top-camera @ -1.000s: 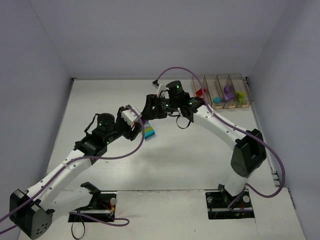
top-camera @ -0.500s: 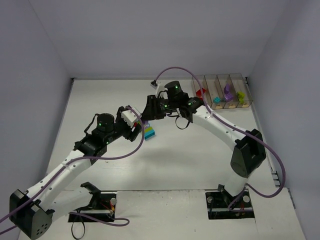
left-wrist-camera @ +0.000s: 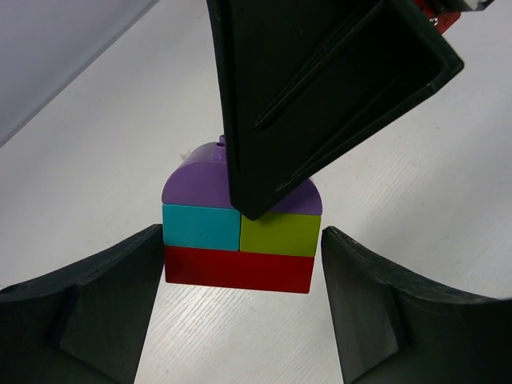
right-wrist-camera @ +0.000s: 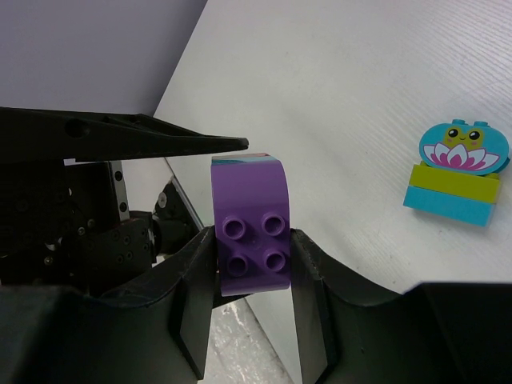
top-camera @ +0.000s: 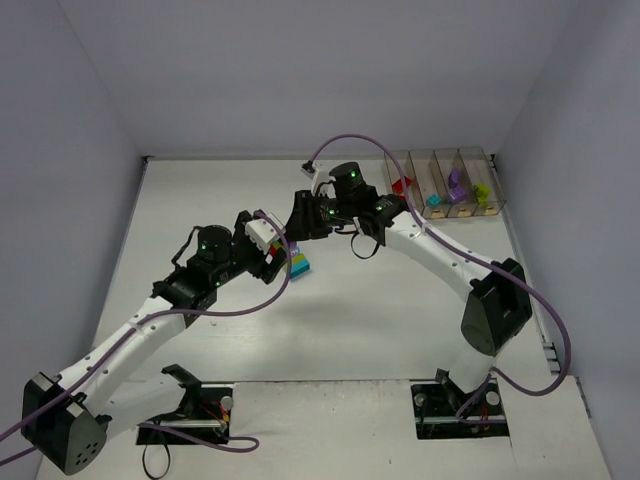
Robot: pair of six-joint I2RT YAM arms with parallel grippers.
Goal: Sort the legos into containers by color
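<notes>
Two arms rise from the near edge of the white table (top-camera: 400, 320) and meet at mid-table. One three-brick stack (top-camera: 299, 265) lies flat there: a teal base, a lime brick, and a teal rounded cap with a flower face. It is just beside the grippers and apart from what the right one holds.

The left gripper (left-wrist-camera: 242, 268) is open around the red base of one four-brick stack (left-wrist-camera: 240, 240). This stack has a red base, a teal and a lime brick side by side on it, and a purple brick (right-wrist-camera: 250, 228) with a rounded top. The right gripper (right-wrist-camera: 252, 256) is closed on that purple brick, with a finger on each flat side.

Smooth white table stretches left and right of the pair. In the far right corner, well apart from them, four clear bins (top-camera: 425, 165) stand in a row near the right wall. From left to right they hold a red piece (top-camera: 402, 185), a teal piece (top-camera: 435, 200), a purple piece (top-camera: 457, 183) and a lime piece (top-camera: 482, 192). Pale grey walls (top-camera: 300, 80) close the left, far and right edges.
</notes>
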